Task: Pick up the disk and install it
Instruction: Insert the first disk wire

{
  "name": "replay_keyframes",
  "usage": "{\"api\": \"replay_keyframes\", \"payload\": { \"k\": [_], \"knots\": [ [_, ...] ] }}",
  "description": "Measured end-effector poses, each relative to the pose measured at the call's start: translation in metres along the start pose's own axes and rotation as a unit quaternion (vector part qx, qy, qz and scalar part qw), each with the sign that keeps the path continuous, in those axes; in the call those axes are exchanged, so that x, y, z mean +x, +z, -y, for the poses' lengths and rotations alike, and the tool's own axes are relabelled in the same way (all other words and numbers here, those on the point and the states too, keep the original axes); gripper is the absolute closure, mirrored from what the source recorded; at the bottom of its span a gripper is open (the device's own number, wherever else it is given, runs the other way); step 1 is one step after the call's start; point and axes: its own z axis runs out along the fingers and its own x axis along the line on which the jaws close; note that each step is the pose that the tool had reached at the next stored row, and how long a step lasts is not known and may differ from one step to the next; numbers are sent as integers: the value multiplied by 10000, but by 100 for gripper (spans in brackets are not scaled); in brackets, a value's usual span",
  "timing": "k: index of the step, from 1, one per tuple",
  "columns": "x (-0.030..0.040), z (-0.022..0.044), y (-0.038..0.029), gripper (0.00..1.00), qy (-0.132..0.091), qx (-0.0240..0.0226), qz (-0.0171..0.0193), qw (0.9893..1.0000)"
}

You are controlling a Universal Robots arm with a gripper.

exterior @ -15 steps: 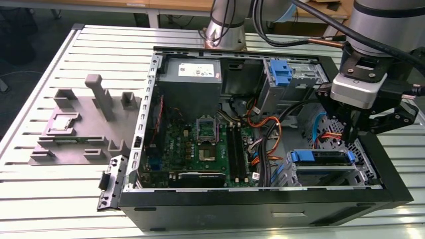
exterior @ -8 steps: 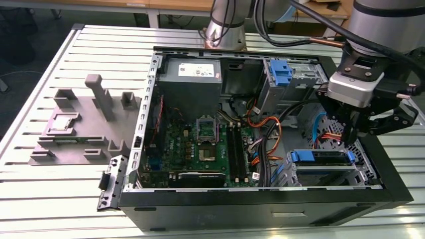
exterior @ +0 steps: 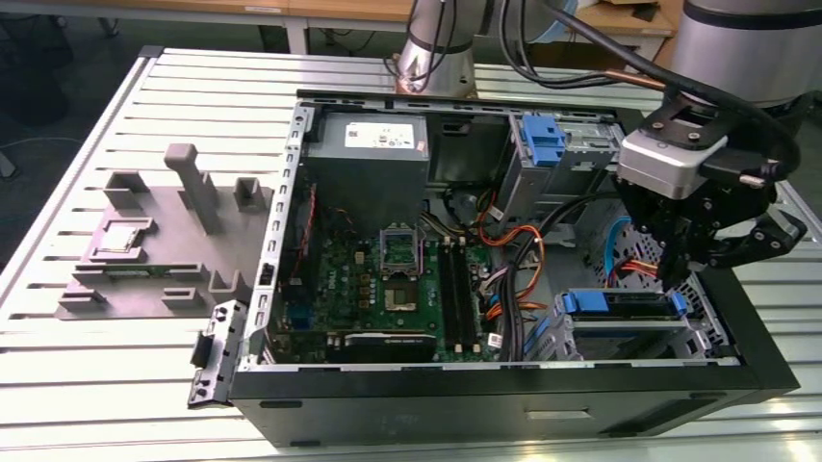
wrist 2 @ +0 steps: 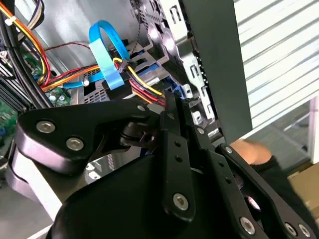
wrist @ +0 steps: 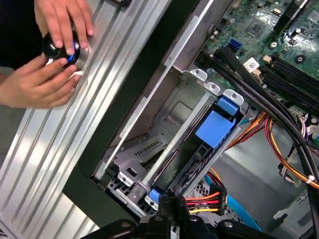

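Slatted metal bench (exterior: 90,385) carries an open computer case (exterior: 514,409). In the case's corner drive cage the disk (exterior: 623,303) lies in its blue carrier, seemingly already seated. Just above it the claw (exterior: 671,277) points down, fingers pressed together and gripping nothing I can see, probably to push. At the case's far end, a grey power supply (exterior: 372,168) bears a white sticker (exterior: 381,138); its print cannot be made out.
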Motion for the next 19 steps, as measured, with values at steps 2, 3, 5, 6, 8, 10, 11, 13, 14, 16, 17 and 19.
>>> {"api": "replay_keyframes", "payload": {
  "k": [2, 3, 5, 6, 8, 10, 11, 13, 14, 16, 17, 19],
  "knots": [
    [1, 2, -1, 83, 29, -36, 15, 10000],
    [3, 5, 0, 83, 26, -57, 32, 10000],
    [7, 12, 3, 83, 20, -89, 59, 9999],
    [7, 12, 3, 83, 20, -89, 59, 9999],
    [7, 12, 3, 83, 19, -92, 61, 9999],
    [7, 12, 3, 83, 18, -95, 63, 9999],
    [7, 12, 4, 83, 18, -95, 64, 9999],
    [7, 12, 4, 83, 18, -96, 64, 9999],
    [7, 12, 3, 83, 18, -96, 64, 9999],
    [7, 12, 3, 83, 18, -97, 64, 9999],
    [7, 12, 3, 83, 18, -97, 64, 9999],
    [8, 13, 4, 83, 18, -97, 64, 9999]
  ]
}}
